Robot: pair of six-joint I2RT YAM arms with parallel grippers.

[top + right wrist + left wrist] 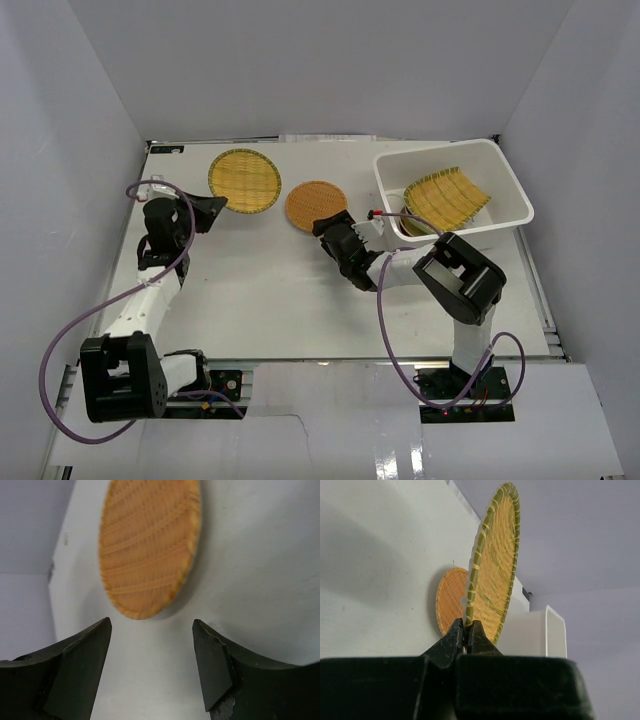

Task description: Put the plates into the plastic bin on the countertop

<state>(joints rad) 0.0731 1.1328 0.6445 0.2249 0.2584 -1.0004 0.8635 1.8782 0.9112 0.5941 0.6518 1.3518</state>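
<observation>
My left gripper is shut on the rim of the round woven yellow plate, which is held up above the back left of the countertop; in the left wrist view the plate stands edge-on between my fingers. The round woven orange plate lies flat in the middle. My right gripper is open just in front of it, with the orange plate ahead of the gap. The white plastic bin at the back right holds the ribbed yellow rectangular plate.
Grey walls close in the countertop on three sides. Purple cables loop round both arms. The bin's near corner sits close to my right wrist. The bin also shows in the left wrist view, beyond the plates.
</observation>
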